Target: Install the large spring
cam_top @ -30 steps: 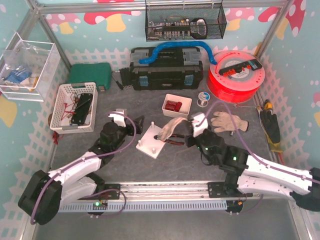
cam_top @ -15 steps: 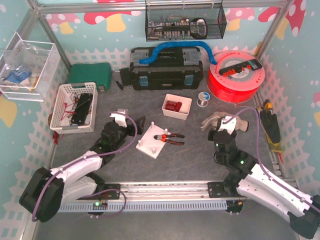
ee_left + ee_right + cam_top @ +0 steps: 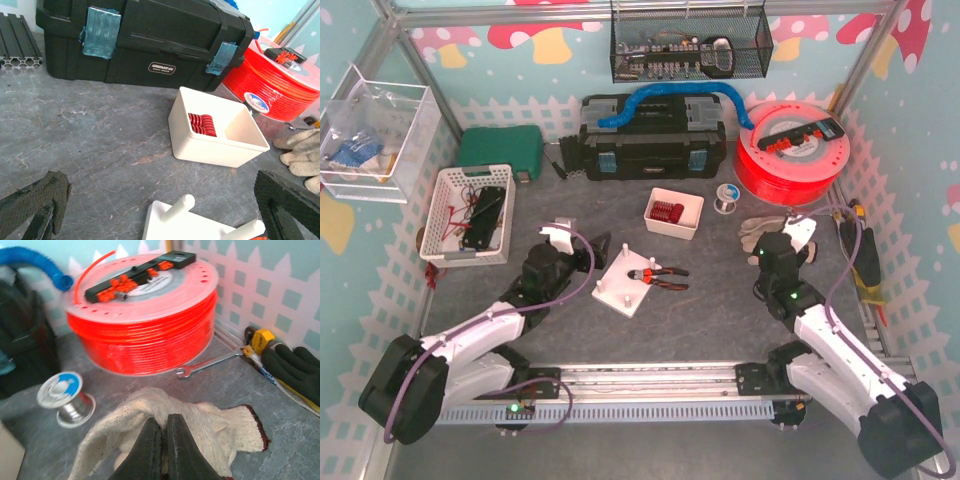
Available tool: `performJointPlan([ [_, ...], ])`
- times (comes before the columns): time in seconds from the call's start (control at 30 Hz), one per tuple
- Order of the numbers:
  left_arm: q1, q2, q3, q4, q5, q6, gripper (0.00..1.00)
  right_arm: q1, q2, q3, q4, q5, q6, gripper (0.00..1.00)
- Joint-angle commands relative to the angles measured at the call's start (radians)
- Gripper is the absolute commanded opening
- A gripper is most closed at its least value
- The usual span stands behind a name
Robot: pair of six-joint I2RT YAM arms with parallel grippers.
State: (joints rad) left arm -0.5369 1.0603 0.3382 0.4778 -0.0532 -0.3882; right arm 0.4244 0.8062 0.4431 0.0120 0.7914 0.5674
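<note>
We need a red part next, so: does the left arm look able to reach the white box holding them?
Probably yes: the left gripper is open and faces the white box, whose top is open; only the low pegged plate lies between.

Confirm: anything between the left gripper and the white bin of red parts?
Partly. The open left gripper faces the white bin holding the red parts, and the white peg plate lies low between them, its pegs upright. Past the plate, only bare tabletop. The pliers rest on the plate, off that line.
</note>
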Motion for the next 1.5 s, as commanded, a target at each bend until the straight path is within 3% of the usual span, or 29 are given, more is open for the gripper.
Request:
performJointPlan([
  [0.0,0.004,-0.009,0.0,0.017,-0.01,0.015,0.99,-0.107,0.028,-0.021,0.086,-0.129,0.093,0.0],
  [0.1,0.003,-0.005,0.0,0.02,-0.014,0.017,0.99,-0.136,0.049,-0.071,0.071,-0.198,0.148,0.06],
  [0.37,0.003,0.023,0.013,0.02,-0.006,0.02,0.99,-0.142,0.103,-0.115,-0.069,-0.209,0.29,0.58],
  [0.5,0.003,0.028,0.014,0.021,-0.009,0.023,0.99,-0.142,0.108,-0.091,-0.128,-0.219,0.295,0.74],
  [0.6,0.004,0.031,0.014,0.02,-0.012,0.025,0.99,-0.142,0.095,-0.076,-0.132,-0.252,0.251,0.8],
  [0.83,0.003,0.032,0.009,0.034,-0.001,0.011,0.99,-0.141,0.096,-0.028,-0.02,-0.642,0.018,0.77],
  [1.07,0.004,0.037,0.009,0.062,0.083,0.013,0.99,-0.099,0.237,0.026,0.054,-0.95,-0.139,0.65],
  [1.13,0.003,0.031,0.004,0.071,0.096,0.013,0.99,-0.039,0.271,0.045,0.063,-0.955,-0.197,0.6],
  [1.23,0.004,0.022,-0.002,0.07,0.088,0.013,0.99,0.104,0.318,0.067,0.071,-0.839,-0.29,0.57],
  [1.47,0.003,0.015,-0.004,0.055,0.044,0.01,0.99,0.255,0.346,0.0,0.223,-0.926,-0.436,0.41],
])
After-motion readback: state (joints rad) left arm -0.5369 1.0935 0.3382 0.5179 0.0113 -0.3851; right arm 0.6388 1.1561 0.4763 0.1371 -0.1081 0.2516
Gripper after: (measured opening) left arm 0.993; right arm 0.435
